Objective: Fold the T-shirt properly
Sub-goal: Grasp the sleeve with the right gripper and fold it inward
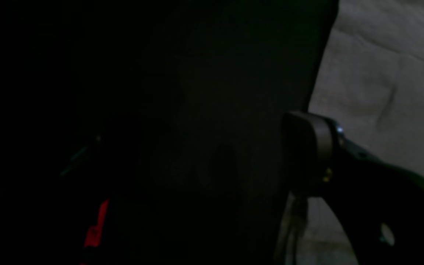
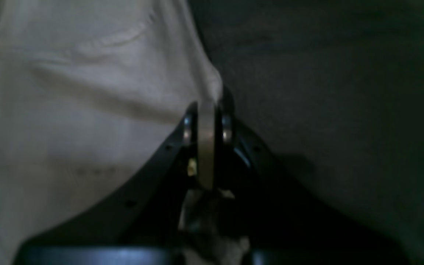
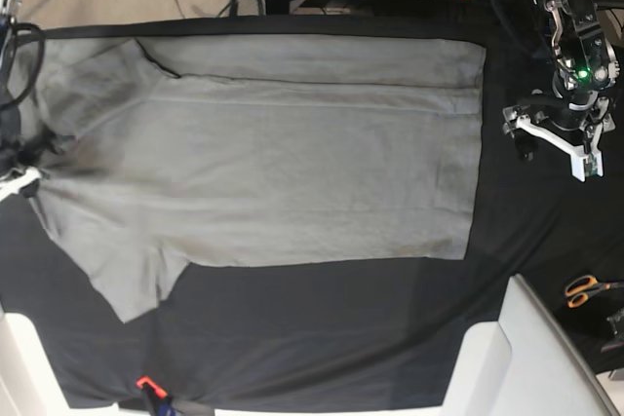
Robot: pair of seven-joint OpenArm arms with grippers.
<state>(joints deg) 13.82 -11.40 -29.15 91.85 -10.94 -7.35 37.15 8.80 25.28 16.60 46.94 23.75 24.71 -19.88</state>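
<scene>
- My right end effector [image 2: 207, 110] was clenched tight on the edge of the T-shirt [image 3: 263, 153].
- In my right wrist view, a small bit of grey cloth was pinched between its two fingers [image 2: 188, 125].
- The rest of the shirt spread away to the left of that end effector, soft and wrinkled.
- The black cloth [image 2: 326, 92] lay to its right.
- My left end effector [image 3: 556, 133] was spread wide and held nothing.
- It hung just past the shirt's far edge, not touching it.
- The shirt lay flat on the bench [image 3: 341, 328], between my two end effectors.
- Orange scissors [image 3: 585, 289] lay near my left end effector.
</scene>
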